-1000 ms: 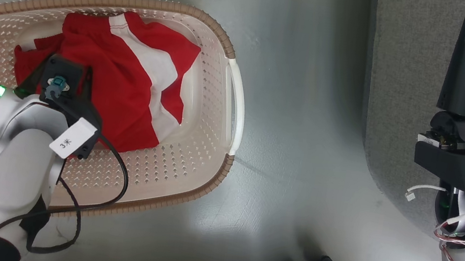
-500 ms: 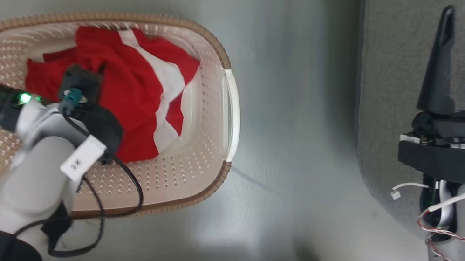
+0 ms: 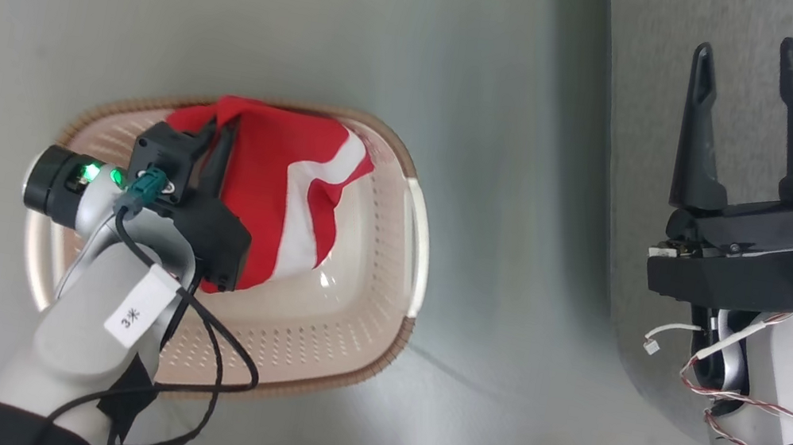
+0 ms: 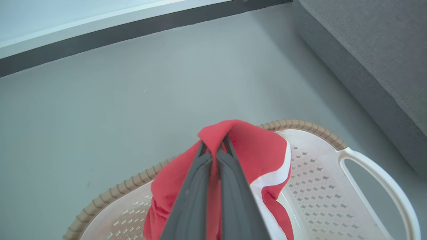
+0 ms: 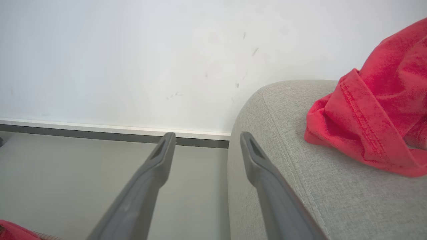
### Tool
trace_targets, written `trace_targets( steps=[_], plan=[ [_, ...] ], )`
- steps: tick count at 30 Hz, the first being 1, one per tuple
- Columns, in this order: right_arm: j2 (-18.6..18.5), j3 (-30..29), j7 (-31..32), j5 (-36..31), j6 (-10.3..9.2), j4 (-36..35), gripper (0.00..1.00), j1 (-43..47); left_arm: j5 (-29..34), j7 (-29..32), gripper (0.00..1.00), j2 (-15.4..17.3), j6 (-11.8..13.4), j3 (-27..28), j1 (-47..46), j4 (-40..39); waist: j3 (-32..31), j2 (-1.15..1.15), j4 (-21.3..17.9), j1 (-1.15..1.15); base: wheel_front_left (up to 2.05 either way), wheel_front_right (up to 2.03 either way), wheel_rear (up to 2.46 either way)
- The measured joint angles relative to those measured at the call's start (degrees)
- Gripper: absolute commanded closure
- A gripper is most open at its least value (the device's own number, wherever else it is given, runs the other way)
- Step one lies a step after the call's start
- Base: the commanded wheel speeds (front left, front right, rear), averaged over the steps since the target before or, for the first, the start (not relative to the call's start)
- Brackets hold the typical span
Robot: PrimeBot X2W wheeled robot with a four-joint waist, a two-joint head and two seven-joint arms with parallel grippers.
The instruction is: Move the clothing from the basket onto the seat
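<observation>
In the left half of the head view the basket [image 3: 349, 360] sits on the grey floor [image 3: 396, 29]. The left fingers [image 3: 217, 156] are pressed together, pinching a fold of the red garment with the white stripe [image 3: 275, 178]. The cloth stands in a peak at the pinch and drapes down from there into the upper half of the basket. The left wrist view shows it plainly: the left fingers [image 4: 196, 186] meet at centre frame with red cloth [image 4: 253, 150] bunched over their tips, the basket rim [image 4: 300, 125] curving just behind.

The grey seat [image 3: 643, 95] fills the right edge of the head view, well apart from the basket. The right fingers [image 3: 698, 144] are spread wide over the seat's edge, holding nothing. In the right wrist view the right fingers [image 5: 143, 186] point toward the white wall [image 5: 133, 50], and a second red garment [image 5: 373, 116] lies crumpled on the seat [image 5: 283, 140] at the right of the frame.
</observation>
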Motion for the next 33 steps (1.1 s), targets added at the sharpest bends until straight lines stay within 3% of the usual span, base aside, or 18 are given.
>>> trace_targets(
  steps=[19, 33],
  plan=[
    [1.63, 2.83, 0.0, -0.22, 2.43, 6.42, 0.0, 3.9, -2.14, -0.03, 1.0, -0.52, -3.41, -0.57, 4.21, -12.32, -16.04, 0.0, 4.93, 0.0, 0.0, 0.0, 0.0],
    [2.58, 6.04, 0.0, -0.19, 4.12, 11.95, 0.0, 8.61, -3.56, -0.03, 1.0, -1.22, -3.94, -1.33, 4.24, -15.94, -28.21, 0.0, 5.71, -0.01, 0.0, 0.0, 0.0]
  ],
)
